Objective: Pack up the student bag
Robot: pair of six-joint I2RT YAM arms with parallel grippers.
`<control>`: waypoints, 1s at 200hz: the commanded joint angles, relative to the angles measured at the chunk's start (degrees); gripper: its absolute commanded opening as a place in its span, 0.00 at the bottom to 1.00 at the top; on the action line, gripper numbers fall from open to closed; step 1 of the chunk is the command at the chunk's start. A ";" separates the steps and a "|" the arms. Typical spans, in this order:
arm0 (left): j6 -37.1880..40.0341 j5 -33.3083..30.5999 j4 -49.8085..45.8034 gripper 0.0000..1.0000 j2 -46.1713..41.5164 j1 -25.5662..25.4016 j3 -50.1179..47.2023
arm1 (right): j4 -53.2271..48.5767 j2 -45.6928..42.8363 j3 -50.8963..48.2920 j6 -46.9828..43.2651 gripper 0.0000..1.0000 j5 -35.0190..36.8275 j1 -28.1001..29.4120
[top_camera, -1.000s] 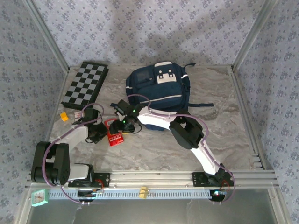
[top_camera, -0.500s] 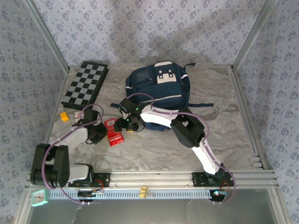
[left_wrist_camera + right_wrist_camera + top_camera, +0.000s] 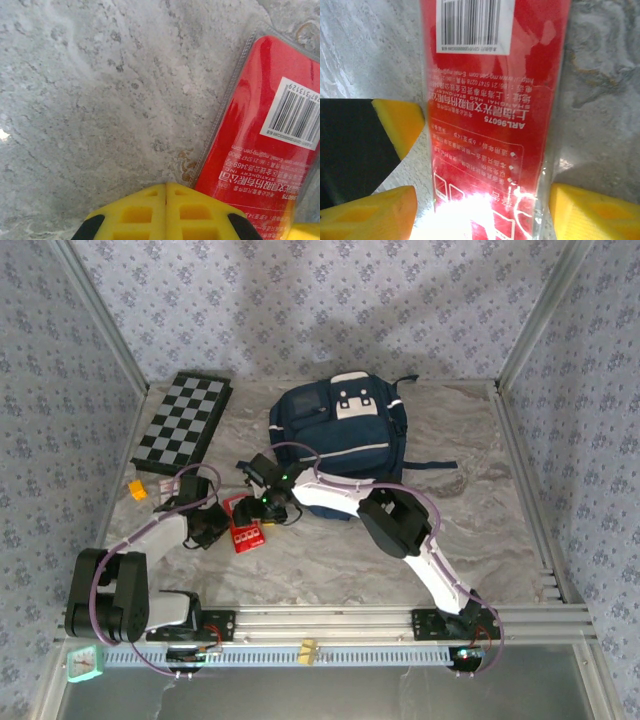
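Bag: one navy bag (image 3: 338, 435) lies flat at the far middle of the table (image 3: 480, 500), with its white patch at the far end.
Bag to hands: both grippers sit nearer the camera than the bag, off its near-left corner. The right one is close to that corner and the left one farther left. Neither touches the bag, though the right arm crosses its near edge.
Top view gives: the whole layout, with the red pack (image 3: 245, 525) between the two grippers on the table.
Right wrist gives: the pack's barcode side and printed text, glare on its plastic, and a yellow finger (image 3: 592, 210) on each side of it.
Left wrist gives: bare marbled tabletop, with the pack's edge just beside the fingertips.
Right gripper (image 3: 262, 508): jaws spread wide, straddling the pack. Whether the pads touch its edges cannot be told.
Left gripper (image 3: 166, 200): fingers pressed together, holding nothing.
Count: one bag, one red pack, one chessboard (image 3: 185, 422) at far left, one small orange block (image 3: 138, 490) near it, two arms.
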 commanded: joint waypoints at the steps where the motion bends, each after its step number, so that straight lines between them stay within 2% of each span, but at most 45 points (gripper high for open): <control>1: -1.07 10.20 6.99 0.00 2.47 -2.60 -3.20 | 0.16 0.13 0.98 0.81 0.71 -2.28 0.62; 56: -1.25 10.41 6.49 0.00 0.75 -2.62 -3.78 | 4.23 -4.04 -1.21 2.07 0.71 -5.56 -0.17; 76: -1.36 11.06 6.48 0.00 0.18 -2.60 -3.90 | 7.10 -4.16 -2.39 3.91 0.66 -7.87 -0.37; 137: -1.13 10.29 6.81 0.00 1.41 -2.51 -4.49 | 8.68 -6.81 -5.06 5.83 0.61 -8.00 0.26; 187: -1.42 10.49 6.75 0.00 -0.18 -2.52 -4.77 | 7.96 -3.94 -3.75 5.38 0.39 -6.41 -0.14; 200: -1.10 10.13 6.23 0.00 -0.37 -2.53 -4.76 | 5.73 -3.64 -2.76 4.19 0.29 -5.07 -0.28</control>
